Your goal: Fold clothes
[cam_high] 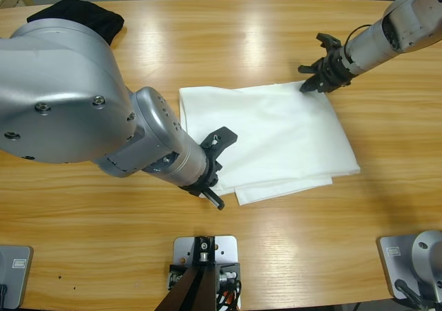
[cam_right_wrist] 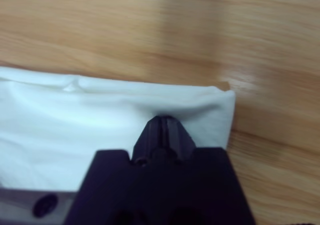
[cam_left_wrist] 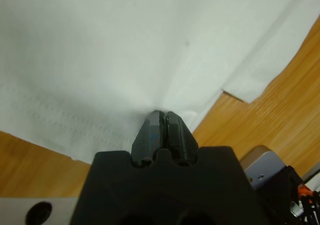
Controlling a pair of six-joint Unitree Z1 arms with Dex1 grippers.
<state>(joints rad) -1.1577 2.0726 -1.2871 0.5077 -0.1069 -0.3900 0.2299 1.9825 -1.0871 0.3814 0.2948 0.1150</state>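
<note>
Starting at the far left of the high view: black garment lies bunched at the table's back edge, partly hidden behind the large silver elbow of the left arm. It is well apart from the white cloth and touched by neither gripper.

Left arm's forearm runs from that elbow toward the table's middle. Left gripper sits at the near-left edge of the white T-shirt. In the left wrist view the left gripper has its jaws pressed together with white fabric pinched at their tips; the cloth puckers toward that point, and a stitched hem band runs along the edge just beside it. Bare wood shows on both sides of the shirt's edge there.

White T-shirt lies folded into a rough rectangle at the table's centre, flat, with stacked layer edges visible along its near side. No lettering or label can be seen.

Right arm enters from the upper right corner. Right gripper meets the shirt's far-right corner. In the right wrist view the right gripper is clenched on the folded edge of the shirt, near its corner, with a small ripple in the fabric further along.
</note>
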